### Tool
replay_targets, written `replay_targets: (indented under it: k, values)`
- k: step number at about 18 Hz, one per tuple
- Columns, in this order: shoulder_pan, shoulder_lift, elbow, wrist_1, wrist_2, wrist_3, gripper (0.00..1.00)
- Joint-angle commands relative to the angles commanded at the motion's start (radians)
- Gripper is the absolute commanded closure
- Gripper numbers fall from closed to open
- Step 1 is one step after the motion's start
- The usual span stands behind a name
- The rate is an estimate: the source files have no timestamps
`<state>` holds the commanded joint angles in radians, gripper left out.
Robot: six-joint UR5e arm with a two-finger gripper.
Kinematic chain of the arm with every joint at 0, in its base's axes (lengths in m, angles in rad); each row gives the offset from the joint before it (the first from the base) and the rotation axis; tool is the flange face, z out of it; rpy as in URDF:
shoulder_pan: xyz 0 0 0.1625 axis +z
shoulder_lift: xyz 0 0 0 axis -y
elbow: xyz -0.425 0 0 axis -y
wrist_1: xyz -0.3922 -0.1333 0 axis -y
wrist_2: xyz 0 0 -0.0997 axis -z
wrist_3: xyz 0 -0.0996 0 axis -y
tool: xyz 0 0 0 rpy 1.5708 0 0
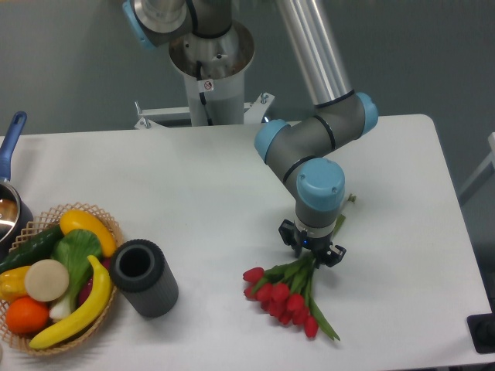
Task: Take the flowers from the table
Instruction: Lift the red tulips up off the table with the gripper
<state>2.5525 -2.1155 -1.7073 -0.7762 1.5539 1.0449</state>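
the arm comes down from the top centre of the frame, its silver tube slanting toward the right, bends at a grey and blue elbow joint, and ends in a wrist pointing straight down over the lower right-centre of the table (193,178). the gripper (312,250) sits low, right at the stems of the flowers (285,292), its two dark fingers on either side of the green stems just above the buds. whether the fingers are pressing the stems or merely straddling them cannot be told from this angle. the flowers lie on the table below the gripper, red buds fanned toward the lower left, one leaf trailing toward the lower right, and stem ends poking out beyond the wrist to the upper right. at the lower left stands a wicker basket (108,232) of fruit and vegetables, with a dark grey cylinder (144,278) standing just beside it. a blue-handled pot (9,193) shows at the left edge.
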Motion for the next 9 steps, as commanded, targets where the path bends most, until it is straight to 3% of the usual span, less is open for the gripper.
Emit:
replay_targets:
  k: [4,9]
  values:
    - [0.015,0.049,0.006,-0.005,-0.056,-0.072,1.0]
    - [0.038,0.086,0.078,-0.032,-0.068,-0.075,1.0]
